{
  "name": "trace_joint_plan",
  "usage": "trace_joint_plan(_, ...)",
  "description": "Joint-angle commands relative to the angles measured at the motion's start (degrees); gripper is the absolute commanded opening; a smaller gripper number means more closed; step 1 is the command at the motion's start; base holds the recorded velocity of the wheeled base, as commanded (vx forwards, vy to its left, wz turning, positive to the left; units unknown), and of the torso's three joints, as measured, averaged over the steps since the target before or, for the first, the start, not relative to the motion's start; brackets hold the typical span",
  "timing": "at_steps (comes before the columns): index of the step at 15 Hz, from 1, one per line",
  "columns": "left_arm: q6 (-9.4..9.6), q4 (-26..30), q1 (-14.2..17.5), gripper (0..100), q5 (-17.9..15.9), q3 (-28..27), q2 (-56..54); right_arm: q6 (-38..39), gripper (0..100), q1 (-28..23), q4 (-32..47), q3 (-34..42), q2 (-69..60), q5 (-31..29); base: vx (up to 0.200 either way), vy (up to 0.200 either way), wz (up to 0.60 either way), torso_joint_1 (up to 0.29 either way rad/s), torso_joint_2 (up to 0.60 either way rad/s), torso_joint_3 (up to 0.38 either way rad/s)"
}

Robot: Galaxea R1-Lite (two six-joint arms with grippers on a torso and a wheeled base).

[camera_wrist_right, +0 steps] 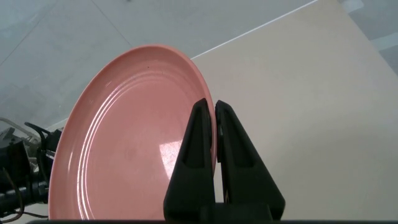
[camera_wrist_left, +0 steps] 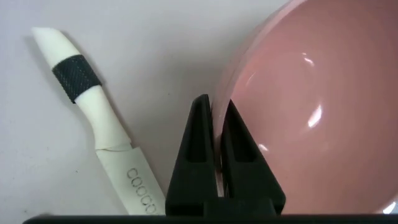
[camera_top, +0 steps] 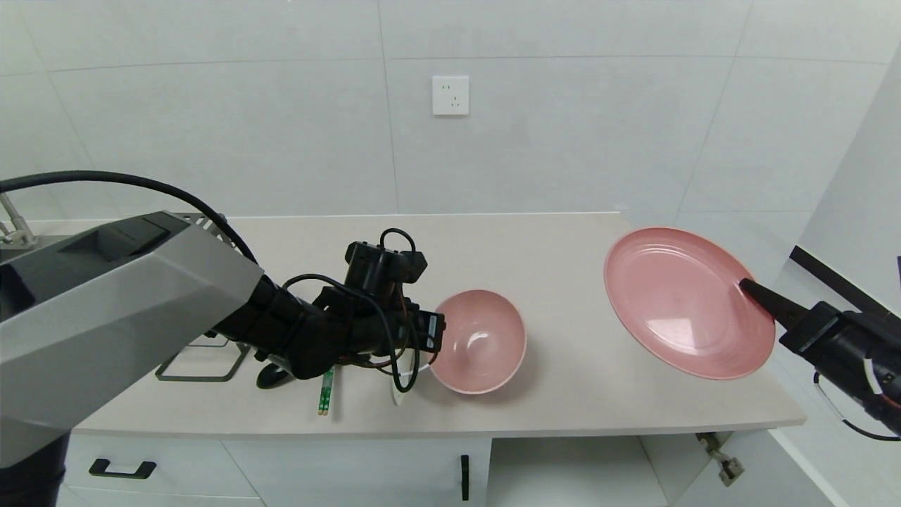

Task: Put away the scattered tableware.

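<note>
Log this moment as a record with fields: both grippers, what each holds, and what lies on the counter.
left gripper: shut on the rim of the pink bowl
bowl pose: tilted, at the front middle of the counter
right gripper: shut on the rim of the pink plate
plate pose: tilted, held at the counter's right end
lying on the counter: white-handled utensil beside the bowl; chopsticks near the front edge; wire rack at the left

Mid desk [camera_top: 563, 401]: bowl [camera_top: 479, 341]. Right of it, plate [camera_top: 686, 303], tilted over the desk's right end. Just left of bowl: utensil [camera_wrist_left: 102, 127], then chopsticks [camera_top: 325, 394], rack [camera_top: 197, 379] farthest left.
</note>
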Motion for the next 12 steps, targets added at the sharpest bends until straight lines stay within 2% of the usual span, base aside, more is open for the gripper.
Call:
trace_joint_plan(1,-0.02,-0.1,0.0,0,0.5,0.4,-3.9,0.0,0,0.1,-0.1,0.0,0.0,0.0,0.0,0.0,0.0,0.0,0.0,0.0)
trace_joint_plan(3,0.16,-0.2,0.0,0,0.7,1.3,-5.8,0.0,0,0.3,-0.1,0.1,0.1,0.0,0.0,0.0,0.0,0.0,0.0,0.0)
trace_joint_plan(7,0.51,-0.8,0.0,0,0.2,9.8,-16.2,-0.1,0,0.5,-0.1,-0.2,0.0,0.0,0.0,0.0,0.0,0.0,0.0,0.0)
trace_joint_plan(9,0.42,-1.8,-0.9,0,-1.6,14.2,-21.6,-0.3,0,1.3,-0.1,-0.1,0.0,0.0,0.0,0.0,0.0,0.0,0.0,0.0)
trace_joint_plan(10,0.25,-4.4,-1.1,0,-3.1,17.8,-23.7,-1.0,0,2.0,-0.1,0.0,0.0,0.0,0.0,0.0,0.0,0.0,0.0,0.0)
trace_joint_plan(12,0.16,-15.0,-1.2,0,-4.2,26.0,-25.6,-1.6,0,2.3,-0.1,0.2,-0.3,0.0,0.0,0.0,0.0,0.0,0.0,0.0)
